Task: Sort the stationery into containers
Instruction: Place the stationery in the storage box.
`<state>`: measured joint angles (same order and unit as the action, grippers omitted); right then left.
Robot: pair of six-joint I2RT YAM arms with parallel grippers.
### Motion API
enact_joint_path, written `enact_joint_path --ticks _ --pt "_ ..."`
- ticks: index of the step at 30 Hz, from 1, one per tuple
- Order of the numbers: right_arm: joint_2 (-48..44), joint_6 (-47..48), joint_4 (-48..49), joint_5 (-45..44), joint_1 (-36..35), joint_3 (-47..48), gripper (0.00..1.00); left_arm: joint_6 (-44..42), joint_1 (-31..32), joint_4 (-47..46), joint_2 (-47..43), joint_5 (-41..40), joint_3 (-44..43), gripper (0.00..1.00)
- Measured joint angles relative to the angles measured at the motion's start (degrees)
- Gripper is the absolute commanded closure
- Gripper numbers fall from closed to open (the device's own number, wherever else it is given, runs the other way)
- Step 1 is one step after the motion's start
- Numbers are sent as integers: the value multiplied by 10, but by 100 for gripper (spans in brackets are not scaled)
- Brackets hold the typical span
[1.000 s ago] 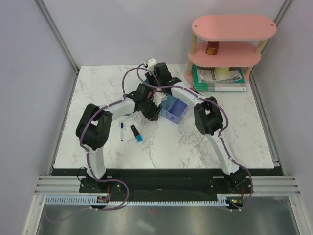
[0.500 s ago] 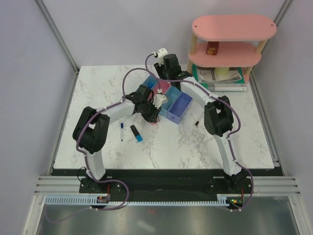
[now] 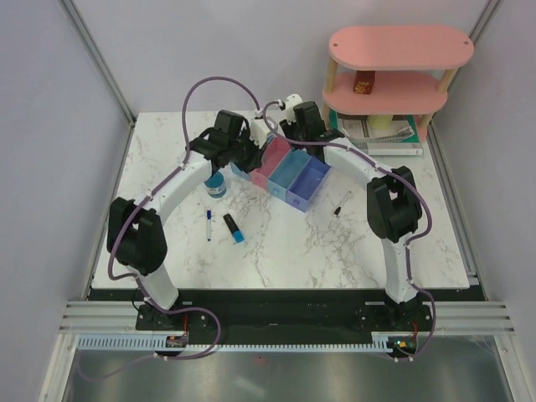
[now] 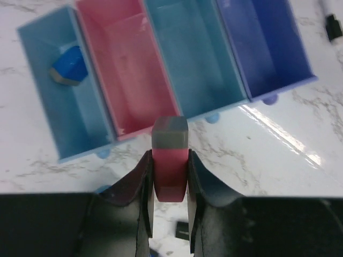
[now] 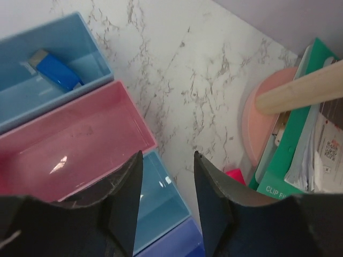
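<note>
My left gripper (image 3: 249, 154) is shut on a pink eraser with a grey end (image 4: 170, 160), held above the table just short of the pink bin (image 4: 128, 64). The row of four joined bins (image 3: 303, 178) lies mid-table. The end light blue bin (image 4: 86, 115) holds a blue eraser (image 4: 68, 67), which also shows in the right wrist view (image 5: 58, 72). My right gripper (image 5: 168, 155) is open and empty over the bins' far edge. A blue tape roll (image 3: 216, 186), a pen (image 3: 208, 224), a blue-ended highlighter (image 3: 234, 229) and a second pen (image 3: 342, 203) lie on the table.
The pink two-tier shelf (image 3: 400, 50) stands at the back right with a small red box (image 3: 363, 84) on it and a green-edged book (image 3: 377, 138) under it. A small pink-red thing (image 5: 234, 175) lies by the shelf foot. Grey walls enclose the white marble table (image 3: 377, 243).
My left arm has swung from the near side of the bins up and left, carrying the pink eraser. The tape roll has come into view. My right arm has drawn back toward the shelf.
</note>
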<state>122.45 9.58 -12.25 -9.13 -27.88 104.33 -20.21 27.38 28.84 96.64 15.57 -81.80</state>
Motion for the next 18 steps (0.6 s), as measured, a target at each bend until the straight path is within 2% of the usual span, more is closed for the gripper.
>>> enact_joint_path --ticks 6,10,18 --pt "-24 -9 -15 11 9 -71 55 3 -73 -7 139 -32 -168 98" --pt "-38 -13 -21 22 8 -94 56 2 -103 -8 219 -50 -236 98" --pt "-59 -19 -20 33 7 -112 57 2 -98 1 294 -48 -258 98"
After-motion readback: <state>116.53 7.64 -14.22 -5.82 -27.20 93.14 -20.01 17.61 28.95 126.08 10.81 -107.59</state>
